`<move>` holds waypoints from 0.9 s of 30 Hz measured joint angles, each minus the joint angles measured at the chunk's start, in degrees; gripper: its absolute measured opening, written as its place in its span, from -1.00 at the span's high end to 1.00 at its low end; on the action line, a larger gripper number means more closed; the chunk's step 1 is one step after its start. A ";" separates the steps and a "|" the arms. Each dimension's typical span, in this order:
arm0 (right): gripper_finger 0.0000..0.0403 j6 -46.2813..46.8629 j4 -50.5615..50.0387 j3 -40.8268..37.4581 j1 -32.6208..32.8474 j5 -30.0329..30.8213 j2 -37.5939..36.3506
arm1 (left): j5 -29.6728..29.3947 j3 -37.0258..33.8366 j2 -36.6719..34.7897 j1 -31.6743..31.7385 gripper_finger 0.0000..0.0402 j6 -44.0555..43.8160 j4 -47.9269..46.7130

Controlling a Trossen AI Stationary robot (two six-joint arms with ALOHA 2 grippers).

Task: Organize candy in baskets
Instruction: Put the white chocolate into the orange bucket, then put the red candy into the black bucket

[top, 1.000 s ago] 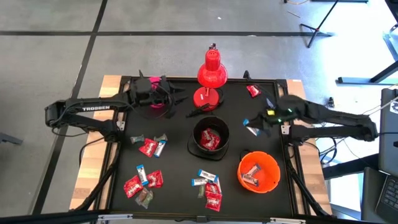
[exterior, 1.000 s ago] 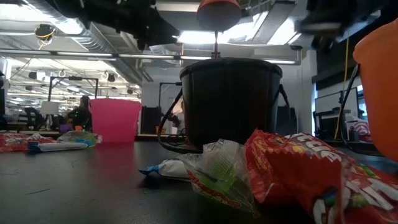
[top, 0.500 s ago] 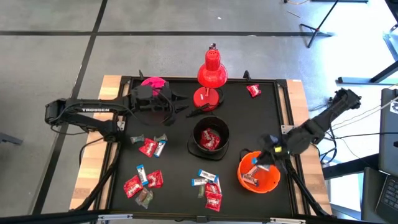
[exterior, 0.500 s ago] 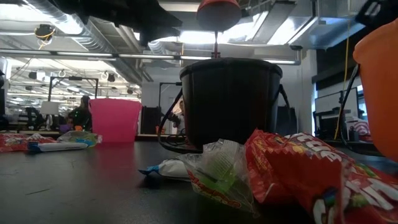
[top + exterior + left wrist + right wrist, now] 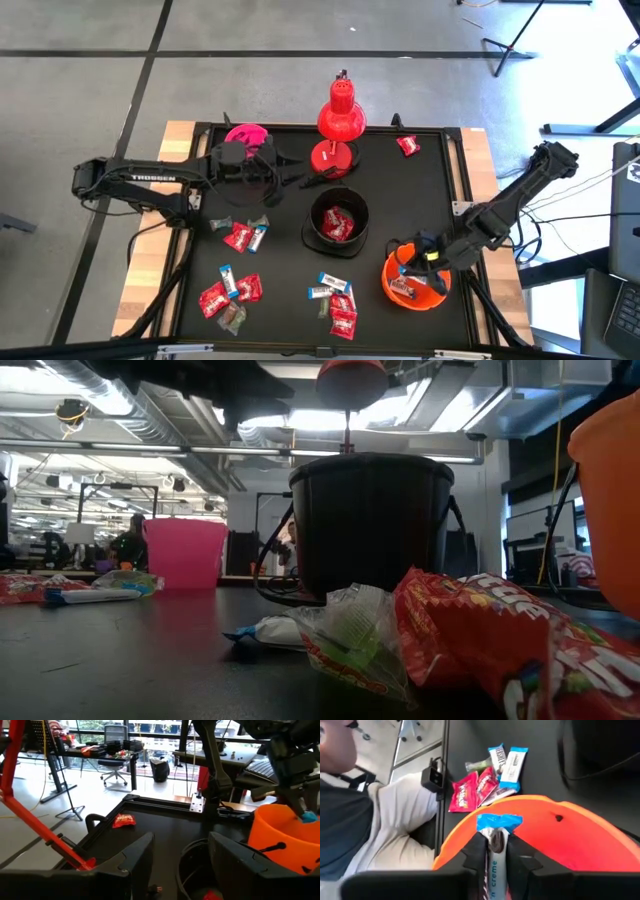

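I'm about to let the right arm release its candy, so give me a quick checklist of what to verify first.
1. Right gripper shut on the blue-and-white candy: ok.
2. Gripper over the orange basket: ok, the high view shows it above the basket's back part and middle.
3. Candy inside the rim line rather than outside it: cannot tell exactly.
4. Basket upright with room left: ok, a few wrappers lie inside.
5. Left gripper out of the way: ok, it is by the pink basket, fingers open.
6. Black basket clear of the drop path: ok.
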 joint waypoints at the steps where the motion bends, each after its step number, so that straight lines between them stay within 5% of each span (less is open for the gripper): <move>1: 0.64 0.46 -0.09 -0.02 0.00 1.00 -0.04 | 0.00 0.00 0.00 -0.11 0.11 0.26 0.00; 9: 0.34 -0.74 -1.63 -0.02 -0.04 8.51 -0.11 | 0.13 0.00 0.00 -0.12 0.11 0.32 0.00; 17: 0.29 -4.44 -2.95 0.67 -0.04 13.88 -3.14 | 0.12 0.00 0.00 -0.12 0.11 0.35 0.00; 22: 0.29 -8.47 -12.60 6.81 -0.04 30.98 -4.97 | 0.02 0.00 0.00 -0.10 0.11 0.75 0.00; 25: 0.29 -4.29 -21.54 10.18 -2.02 47.84 -5.20 | -0.13 0.00 0.00 -0.08 0.11 0.75 0.00; 27: 0.29 -0.62 -28.43 11.91 -5.44 52.89 -5.20 | -0.13 0.00 0.00 -0.08 0.11 0.77 0.00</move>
